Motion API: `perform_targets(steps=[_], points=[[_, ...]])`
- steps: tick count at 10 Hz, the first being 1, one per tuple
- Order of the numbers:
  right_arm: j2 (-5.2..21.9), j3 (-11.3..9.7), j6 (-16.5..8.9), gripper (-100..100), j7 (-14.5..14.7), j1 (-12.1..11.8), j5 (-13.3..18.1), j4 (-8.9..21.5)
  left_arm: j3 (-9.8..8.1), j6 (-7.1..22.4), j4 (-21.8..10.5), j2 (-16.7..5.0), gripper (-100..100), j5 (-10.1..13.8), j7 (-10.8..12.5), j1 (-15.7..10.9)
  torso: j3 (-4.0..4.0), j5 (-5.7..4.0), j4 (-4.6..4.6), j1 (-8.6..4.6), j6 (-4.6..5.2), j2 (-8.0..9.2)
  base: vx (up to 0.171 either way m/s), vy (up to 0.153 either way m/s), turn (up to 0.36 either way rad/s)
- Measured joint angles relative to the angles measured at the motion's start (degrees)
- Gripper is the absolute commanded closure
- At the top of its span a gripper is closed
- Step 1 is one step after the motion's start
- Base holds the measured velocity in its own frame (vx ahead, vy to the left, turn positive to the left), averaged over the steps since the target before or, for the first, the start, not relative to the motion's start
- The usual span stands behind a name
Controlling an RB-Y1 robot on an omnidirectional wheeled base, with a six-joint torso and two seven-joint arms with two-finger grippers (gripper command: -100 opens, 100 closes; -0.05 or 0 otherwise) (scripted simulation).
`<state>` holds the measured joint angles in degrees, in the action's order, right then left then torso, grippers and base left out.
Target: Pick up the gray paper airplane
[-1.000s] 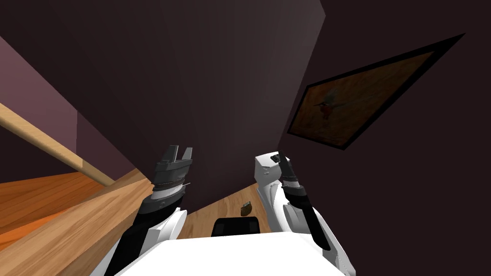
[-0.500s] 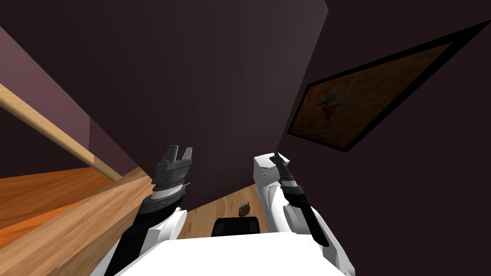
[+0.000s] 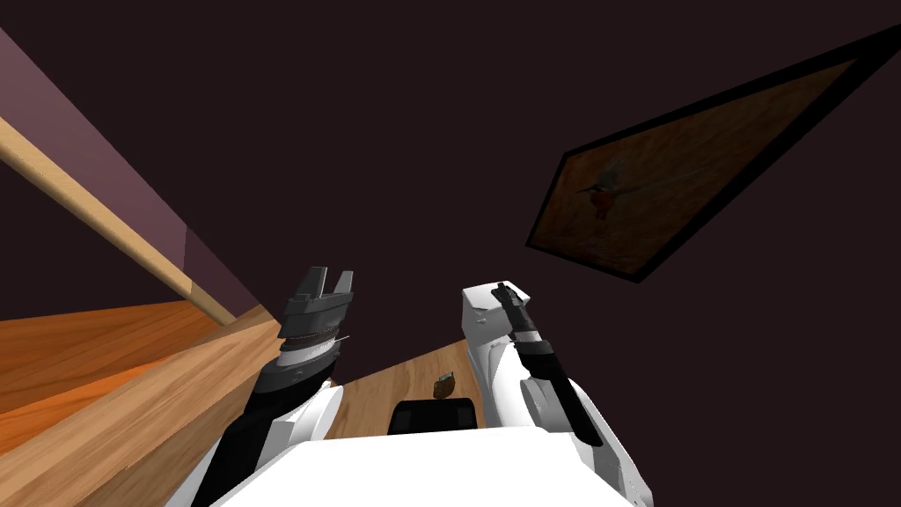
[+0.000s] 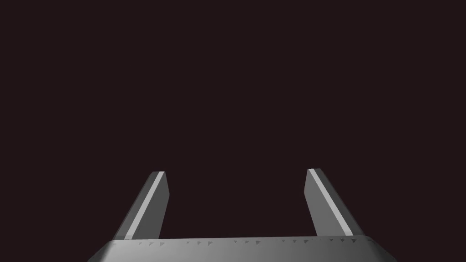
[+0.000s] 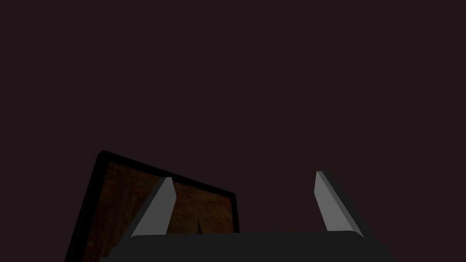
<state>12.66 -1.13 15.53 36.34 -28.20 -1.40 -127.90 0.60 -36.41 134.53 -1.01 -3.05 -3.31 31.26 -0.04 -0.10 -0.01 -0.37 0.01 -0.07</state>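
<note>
The left claw [image 4: 236, 172] is shown open before a flat dark surface [image 4: 233, 82].
Its two light grey fingers [image 4: 146, 209] are seen set wide apart, tips leaning slightly inward; the surface behind them is rendered as one plain, very dark brownish plane, unmarked.

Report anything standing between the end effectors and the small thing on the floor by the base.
Nothing visible does. The left end effector and right end effector are open, raised toward the dark wall. The small brownish object lies on the wood floor lower down, between them. I cannot tell whether it is the airplane.
</note>
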Motion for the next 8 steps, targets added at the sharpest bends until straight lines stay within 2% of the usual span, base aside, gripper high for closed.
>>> perform_targets(steps=[3,7,8], points=[[0.6,-0.6,-2.2,-100,4.2,-0.2,-0.5,0.3,0.00,0.0,0.0,0.0,0,0.0,0.0,0.0,0.03,0.03,0.01,0.10,0.00,0.06,-0.014,-0.081,0.076],[2.1,-1.6,-6.9,-100,10.7,-0.2,-1.8,1.0,0.00,0.0,0.0,0.0,0,0.0,0.0,0.0,-0.02,0.01,-0.01,0.02,0.01,-0.03,0.005,-0.083,0.053],[2.2,-1.6,-7.1,-100,12.0,-0.2,-1.9,1.2,0.00,0.0,0.0,0.0,0,0.0,0.0,0.0,-0.02,0.04,-0.01,0.19,0.01,-0.03,-0.005,-0.074,0.076]])
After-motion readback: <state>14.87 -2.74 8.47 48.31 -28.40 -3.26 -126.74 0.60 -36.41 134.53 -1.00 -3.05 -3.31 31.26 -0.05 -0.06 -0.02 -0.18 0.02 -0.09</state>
